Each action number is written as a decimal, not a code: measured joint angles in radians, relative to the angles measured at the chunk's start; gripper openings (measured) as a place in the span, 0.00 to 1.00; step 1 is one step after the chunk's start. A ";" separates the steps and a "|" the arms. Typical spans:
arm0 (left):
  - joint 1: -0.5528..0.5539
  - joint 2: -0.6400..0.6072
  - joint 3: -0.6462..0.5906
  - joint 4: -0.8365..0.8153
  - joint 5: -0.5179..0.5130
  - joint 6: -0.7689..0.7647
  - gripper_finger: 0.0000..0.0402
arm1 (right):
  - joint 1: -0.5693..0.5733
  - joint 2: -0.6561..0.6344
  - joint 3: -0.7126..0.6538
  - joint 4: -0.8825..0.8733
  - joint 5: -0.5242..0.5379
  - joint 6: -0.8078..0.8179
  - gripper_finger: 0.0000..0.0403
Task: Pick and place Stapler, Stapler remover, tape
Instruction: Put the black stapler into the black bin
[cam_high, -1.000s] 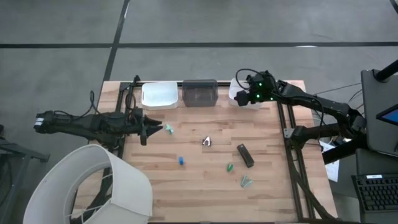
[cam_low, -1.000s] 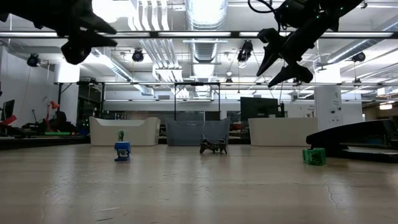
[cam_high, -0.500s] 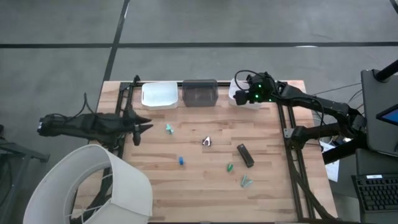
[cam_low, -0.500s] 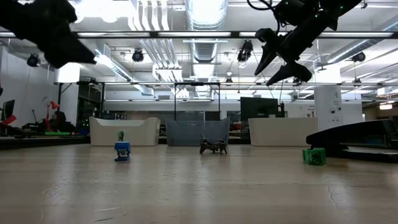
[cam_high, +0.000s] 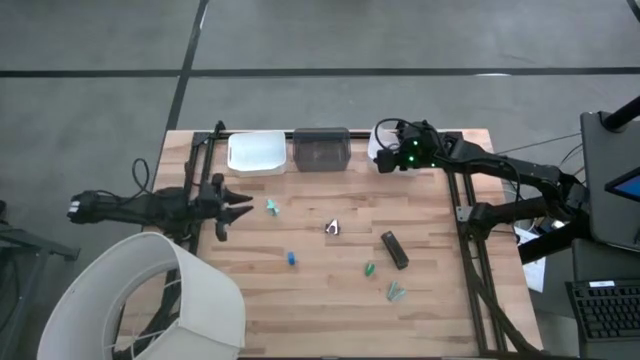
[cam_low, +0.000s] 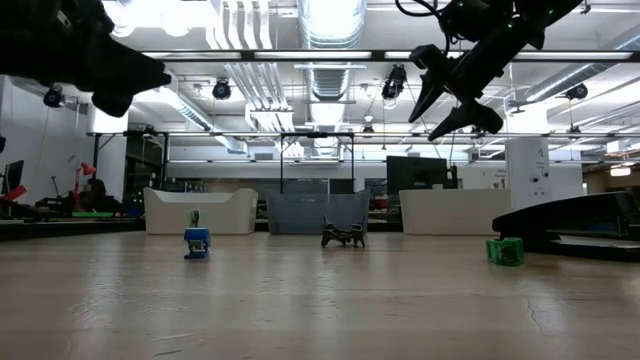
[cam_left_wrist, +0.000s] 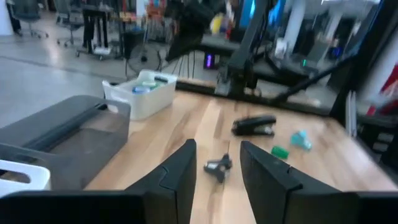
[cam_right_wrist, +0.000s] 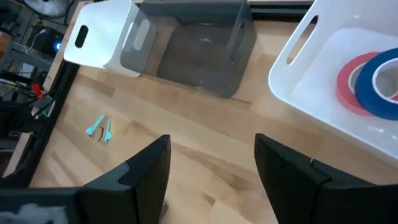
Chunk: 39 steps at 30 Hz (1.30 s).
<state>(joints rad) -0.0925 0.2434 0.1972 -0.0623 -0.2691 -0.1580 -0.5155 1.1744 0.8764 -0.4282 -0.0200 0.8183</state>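
Red and blue ring-shaped tape (cam_right_wrist: 367, 78) in glossy white bin (cam_right_wrist: 298, 87).

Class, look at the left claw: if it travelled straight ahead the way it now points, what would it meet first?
The left claw is open and points across the table. The small dark staple remover lies almost dead ahead, but the claw is high enough that it would pass over it. The black stapler lies farther on.

L gripper (cam_high: 238, 203) is hovering at table's left edge, fingers apart. R gripper (cam_high: 385, 160) is hanging raised at far right, fingers spread.
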 joint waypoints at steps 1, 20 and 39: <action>0.000 -0.022 -0.025 0.027 0.002 -0.005 0.31 | 0.004 0.000 -0.001 0.001 0.000 0.002 0.56; 0.001 -0.241 -0.169 0.067 -0.001 0.057 0.32 | 0.041 0.000 -0.014 -0.001 0.024 0.047 0.56; 0.000 -0.240 -0.189 0.101 0.023 0.116 0.32 | 0.082 0.000 -0.021 -0.001 0.031 0.062 0.56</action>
<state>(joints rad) -0.0921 0.0031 0.0086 0.0385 -0.2457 -0.0421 -0.4336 1.1744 0.8552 -0.4294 0.0113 0.8806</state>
